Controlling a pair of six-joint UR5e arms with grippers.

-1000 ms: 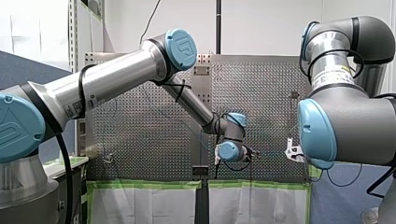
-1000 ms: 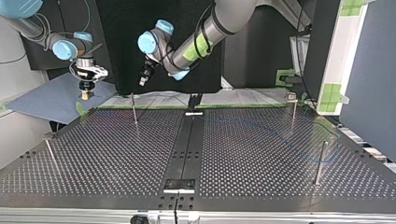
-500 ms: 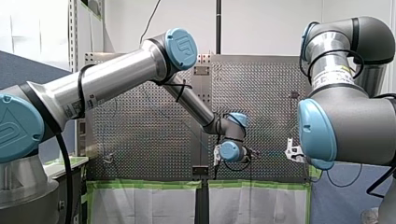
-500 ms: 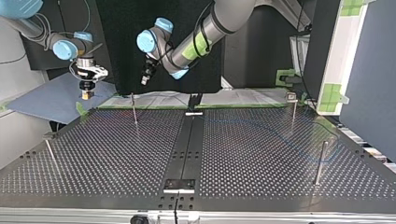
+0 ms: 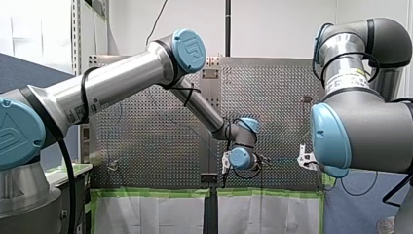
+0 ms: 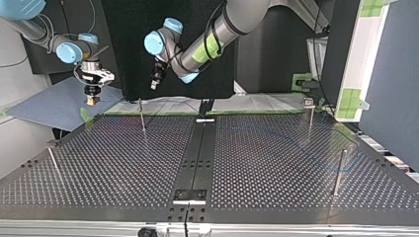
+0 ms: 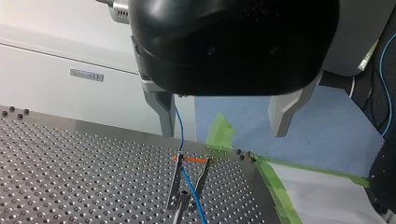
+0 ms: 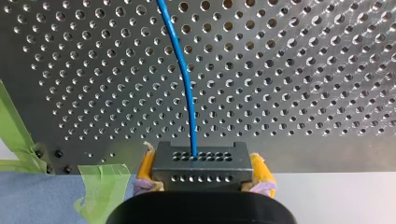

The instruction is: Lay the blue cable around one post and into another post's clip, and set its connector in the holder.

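Observation:
The thin blue cable (image 8: 186, 79) runs from a dark grey connector (image 8: 200, 168), and my right gripper (image 8: 201, 175) is shut on that connector with yellow pads on both sides. In the top view my right gripper (image 6: 91, 97) hangs beyond the table's far left corner. My left gripper (image 7: 223, 116) is open with metal fingers. The cable (image 7: 179, 123) passes close inside one finger and drops into a forked clip post (image 7: 186, 184) with an orange band below it. In the top view my left gripper (image 6: 156, 82) hovers above the far left post (image 6: 142, 114).
Thin posts stand on the perforated table (image 6: 123, 168): near left (image 6: 53, 162), far right (image 6: 310, 117), near right (image 6: 339, 172). The cable (image 6: 276, 133) lies faintly across the right half and loops by the near right post. A black strip with brackets (image 6: 189, 195) runs down the middle. Green tape (image 7: 271, 179) edges the table.
My left gripper has shifted slightly above the far left post in the top view. My right arm has not moved and still holds the connector.

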